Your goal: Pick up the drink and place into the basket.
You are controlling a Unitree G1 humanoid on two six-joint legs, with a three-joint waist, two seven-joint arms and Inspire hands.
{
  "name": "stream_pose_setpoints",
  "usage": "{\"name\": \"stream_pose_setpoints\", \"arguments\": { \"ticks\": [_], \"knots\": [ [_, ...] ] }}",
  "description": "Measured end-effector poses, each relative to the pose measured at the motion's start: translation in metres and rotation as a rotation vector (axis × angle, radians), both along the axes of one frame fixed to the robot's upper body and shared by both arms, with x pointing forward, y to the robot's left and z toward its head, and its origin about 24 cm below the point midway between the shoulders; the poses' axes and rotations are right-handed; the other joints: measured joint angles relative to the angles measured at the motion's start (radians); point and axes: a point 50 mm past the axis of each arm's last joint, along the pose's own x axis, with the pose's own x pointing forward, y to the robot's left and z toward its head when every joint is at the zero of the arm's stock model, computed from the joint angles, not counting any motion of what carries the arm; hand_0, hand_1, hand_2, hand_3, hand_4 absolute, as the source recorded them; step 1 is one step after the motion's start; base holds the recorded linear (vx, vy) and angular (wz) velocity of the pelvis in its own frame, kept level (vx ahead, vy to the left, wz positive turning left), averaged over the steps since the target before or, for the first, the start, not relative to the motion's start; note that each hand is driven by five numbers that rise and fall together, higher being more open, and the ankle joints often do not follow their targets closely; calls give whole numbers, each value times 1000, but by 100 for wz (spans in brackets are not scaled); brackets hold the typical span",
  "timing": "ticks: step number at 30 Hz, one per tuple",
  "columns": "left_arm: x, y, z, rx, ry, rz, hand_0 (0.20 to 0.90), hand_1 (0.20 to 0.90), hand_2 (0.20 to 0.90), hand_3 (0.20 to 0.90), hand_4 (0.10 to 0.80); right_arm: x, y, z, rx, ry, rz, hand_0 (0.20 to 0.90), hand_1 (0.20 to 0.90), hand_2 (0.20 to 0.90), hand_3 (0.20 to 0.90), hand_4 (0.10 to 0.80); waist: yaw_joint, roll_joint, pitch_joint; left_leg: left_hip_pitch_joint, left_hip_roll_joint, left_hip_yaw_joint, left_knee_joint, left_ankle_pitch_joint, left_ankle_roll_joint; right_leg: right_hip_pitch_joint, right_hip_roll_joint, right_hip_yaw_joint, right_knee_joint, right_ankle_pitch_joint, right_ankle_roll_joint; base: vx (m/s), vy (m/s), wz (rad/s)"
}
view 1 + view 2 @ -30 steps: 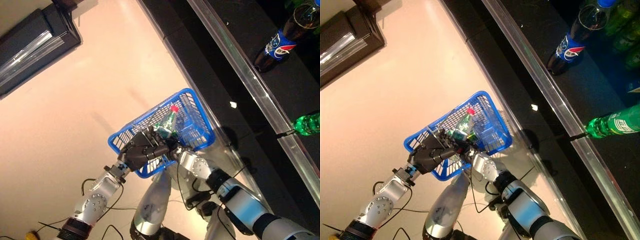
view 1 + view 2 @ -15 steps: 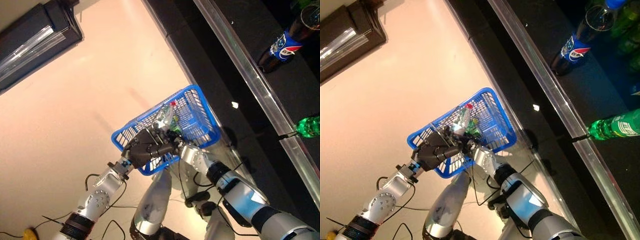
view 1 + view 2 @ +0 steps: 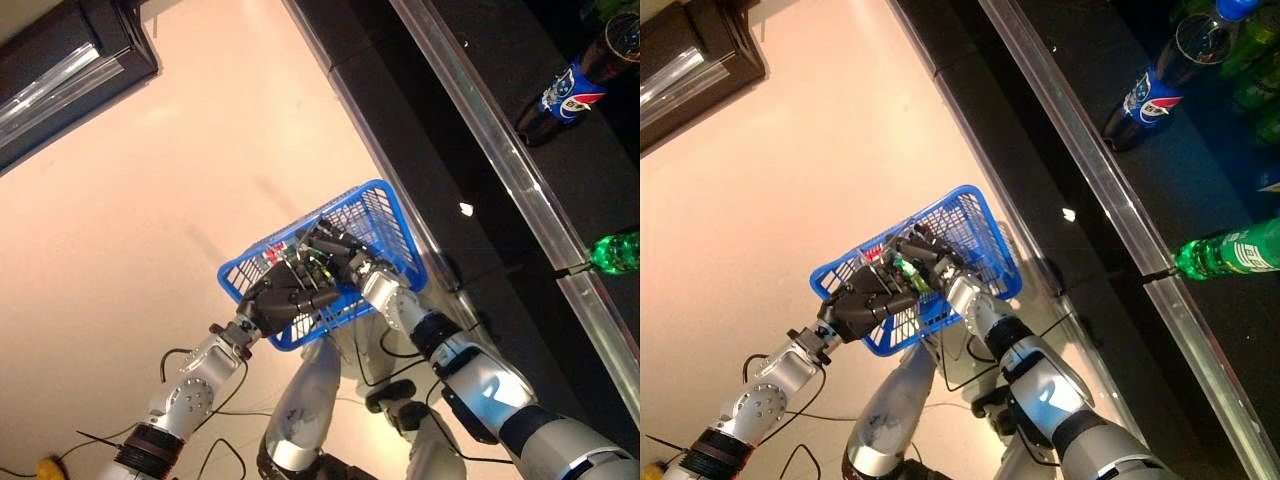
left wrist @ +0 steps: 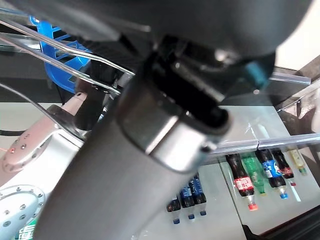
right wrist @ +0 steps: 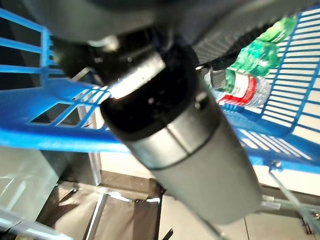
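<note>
My left hand (image 3: pixel 283 299) is curled round the wire handle of the blue basket (image 3: pixel 392 232) and holds it up over the floor. My right hand (image 3: pixel 335 248) reaches down inside the basket from the right. Its fingers are open by the green drink bottle (image 3: pixel 907 275). The bottle lies low in the basket, its base pointing towards the basket's left end. In the right wrist view the green bottle (image 5: pixel 248 70) with its red and white label rests against the blue mesh (image 5: pixel 295 85).
A dark glass-edged shelf (image 3: pixel 500 160) runs along the right with a dark cola bottle (image 3: pixel 560 90) and a green bottle (image 3: pixel 615 250) on it. A dark cabinet (image 3: pixel 60 60) stands at the upper left. Several more bottles (image 4: pixel 260 170) show on a lower shelf.
My right hand has moved across the basket and opened its fingers. The bottle has dropped from standing tilted with its cap up to lying low. The left hand keeps its hold.
</note>
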Motion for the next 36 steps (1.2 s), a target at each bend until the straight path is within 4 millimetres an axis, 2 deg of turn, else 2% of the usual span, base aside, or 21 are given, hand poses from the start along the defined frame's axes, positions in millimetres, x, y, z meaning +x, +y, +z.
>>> {"name": "stream_pose_setpoints", "arguments": {
  "ticks": [8, 13, 19, 23, 26, 29, 36],
  "knots": [
    [-1, 7, -1, -6, 0, 31, 300, 300, 300, 200, 100, -14, -10, -2, 69, -52, -3, 900, 900, 900, 900, 800, -51, -7, 1, -24, 10, 30, 19, -5, 11, -16, 9, 11, -19, 21, 3, -19, -11, -5],
    [-5, 18, -4, -10, 0, 84, 300, 300, 300, 200, 100, -23, -17, -3, 79, -88, -9, 900, 900, 900, 900, 800, -98, -36, 0, -20, 30, 55, 22, -6, 14, -17, 29, 30, -42, 38, -2, -24, -25, -15],
    [-12, 28, -14, 12, 14, 174, 300, 300, 300, 200, 100, -56, -21, -27, 37, -87, 45, 900, 900, 900, 900, 800, -136, -56, -1, 13, 48, 95, 13, -7, 17, -4, 46, 59, -68, 60, -5, -71, -7, -18],
    [-18, 37, -30, 91, 60, 280, 300, 300, 300, 200, 100, -89, -30, -60, -11, -22, 115, 900, 900, 900, 900, 800, -164, -63, -1, 51, 58, 121, 1, -9, 20, 16, 57, 87, -85, 72, -6, -30, -26, -19],
    [-22, 45, -47, 87, 128, 389, 300, 300, 300, 200, 100, -110, -41, -84, -35, 48, 152, 900, 900, 900, 900, 800, -189, -67, -2, 102, 66, 138, -28, -6, 23, 55, 69, 95, -117, 85, -5, -11, -23, -17],
    [-27, 58, -62, 72, 198, 514, 300, 300, 300, 200, 100, -122, -51, -95, -33, 70, 174, 900, 900, 900, 900, 800, -220, -79, -5, 159, 82, 167, -64, -4, 26, 90, 83, 119, -151, 96, -6, 7, -39, -25],
    [-43, 84, -99, 29, 431, 883, 300, 300, 300, 200, 100, -138, -61, -110, -29, 95, 166, 900, 900, 900, 900, 800, -272, -108, -17, 293, 103, 232, -149, 5, 21, 180, 116, 166, -242, 132, 4, 49, -13, -24]
  ]
}}
